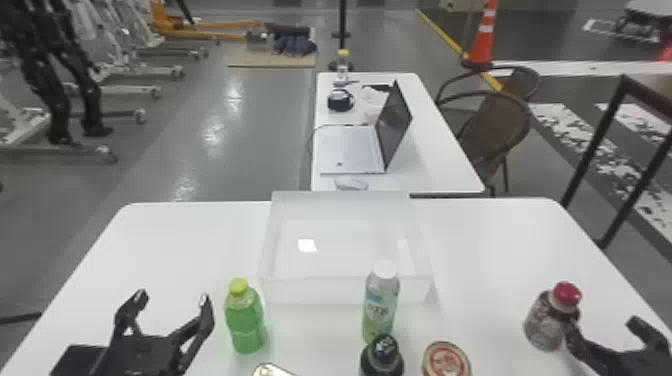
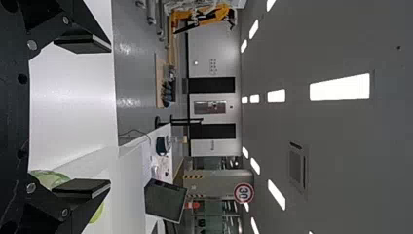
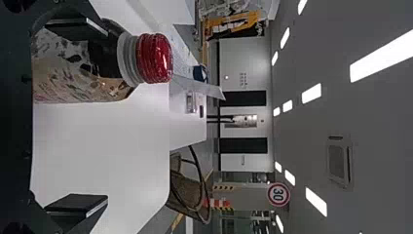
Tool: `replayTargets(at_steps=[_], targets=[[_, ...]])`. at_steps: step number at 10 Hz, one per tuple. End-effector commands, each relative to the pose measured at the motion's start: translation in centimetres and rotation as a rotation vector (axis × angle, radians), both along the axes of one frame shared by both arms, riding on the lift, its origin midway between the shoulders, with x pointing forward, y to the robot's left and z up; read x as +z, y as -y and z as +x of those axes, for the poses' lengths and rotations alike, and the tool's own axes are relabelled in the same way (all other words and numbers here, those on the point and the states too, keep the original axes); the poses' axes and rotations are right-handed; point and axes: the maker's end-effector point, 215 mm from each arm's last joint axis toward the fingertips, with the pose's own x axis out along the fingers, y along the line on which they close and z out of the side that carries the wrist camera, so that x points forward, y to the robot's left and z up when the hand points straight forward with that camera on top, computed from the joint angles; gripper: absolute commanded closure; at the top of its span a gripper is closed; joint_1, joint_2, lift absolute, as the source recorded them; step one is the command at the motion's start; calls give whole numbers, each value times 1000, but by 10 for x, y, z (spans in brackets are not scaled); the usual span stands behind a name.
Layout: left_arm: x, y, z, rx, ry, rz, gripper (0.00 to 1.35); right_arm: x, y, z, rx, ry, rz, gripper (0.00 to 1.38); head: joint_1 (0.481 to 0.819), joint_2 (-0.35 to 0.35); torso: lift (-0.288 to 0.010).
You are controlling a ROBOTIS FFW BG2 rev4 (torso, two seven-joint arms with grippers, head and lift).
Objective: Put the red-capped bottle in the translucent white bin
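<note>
The red-capped bottle (image 1: 552, 316) stands upright on the table's right part, dark with a patterned label. My right gripper (image 1: 607, 332) is open at its right, one finger close against the bottle's side; whether they touch I cannot tell. In the right wrist view the bottle (image 3: 87, 63) lies near one finger of the gripper (image 3: 80, 117), the other finger far from it. The translucent white bin (image 1: 345, 290) sits at the table's middle. My left gripper (image 1: 172, 305) stands open left of the green bottle; the left wrist view shows the gripper (image 2: 83, 117) with fingers wide apart.
A green bottle (image 1: 245, 320) stands left of the bin's front. A white-capped bottle (image 1: 380, 305), a black-capped bottle (image 1: 382, 357) and a round-lidded container (image 1: 446, 361) are in front of it. Beyond is a second table with a laptop (image 1: 352, 150).
</note>
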Motion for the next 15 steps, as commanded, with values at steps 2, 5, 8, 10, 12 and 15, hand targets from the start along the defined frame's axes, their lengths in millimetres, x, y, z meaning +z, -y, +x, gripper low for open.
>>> replayTargets(at_steps=[2,5,8,10,12,15], targets=[[1,3,1,-3,3,-4,298,2,-8,16,52,-4,20,111,549,0,-100],[1,2,1,-1,5,-4,298,-15,-35,21,128,-50,61,113,549,0,-100],[1,2,0,-1,7,-4,298,-21,-57,36,232,-79,76,113,549,0,-100],[1,2,0,-1,8,-4,298,-16,-62,45,256,-82,32,113,549,0,-100],[0,2,0,0,9,-9,298,-10,-70,51,282,-96,-48,113,549,0,-100],[0,2,0,-1,10,-10,298,-10,-64,47,271,-106,-55,358,549,0,-100]])
